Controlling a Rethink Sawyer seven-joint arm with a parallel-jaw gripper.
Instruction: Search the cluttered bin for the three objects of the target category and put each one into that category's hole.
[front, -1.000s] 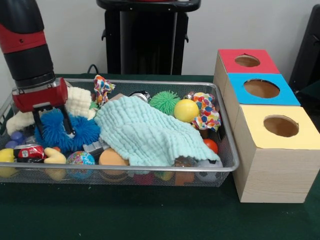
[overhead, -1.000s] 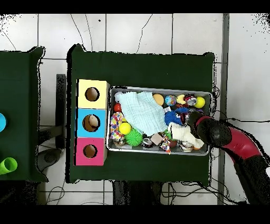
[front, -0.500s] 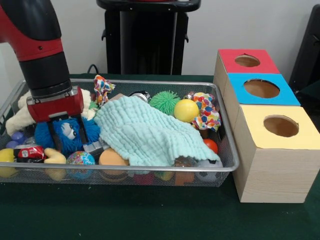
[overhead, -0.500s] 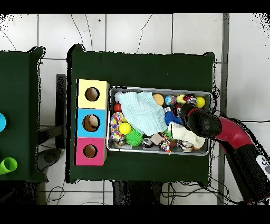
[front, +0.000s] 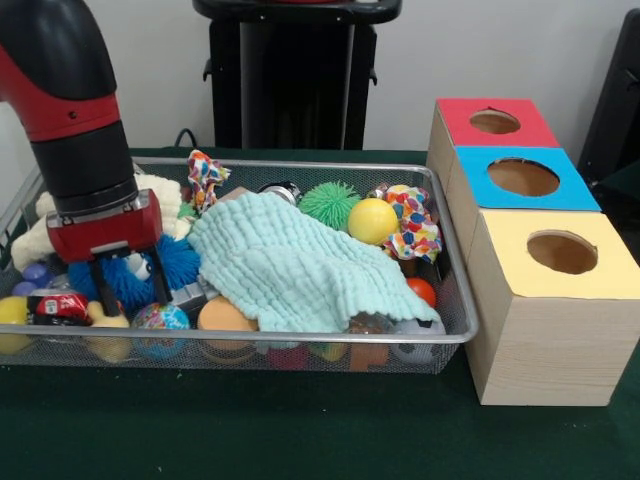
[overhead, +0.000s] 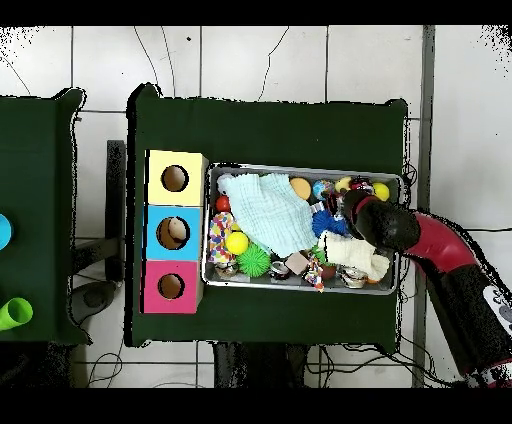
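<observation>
Nearest on the green worktop (front: 300, 430) sits the wire bin (front: 300, 352), with balls along its front wall and a pale green cloth (front: 290, 265) draped over the middle; at its left end the pincer (front: 130, 290) is down with its fingers spread astride a blue spiky toy (front: 150, 268); beside the bin stand three boxes, yellow (front: 560, 250), blue (front: 522, 177), then red (front: 494, 121), each with a hole on top.

White tiled floor (overhead: 250, 60), dark green table cover (front: 300, 430), pale wall (front: 450, 50), second green table (overhead: 35, 220)
</observation>
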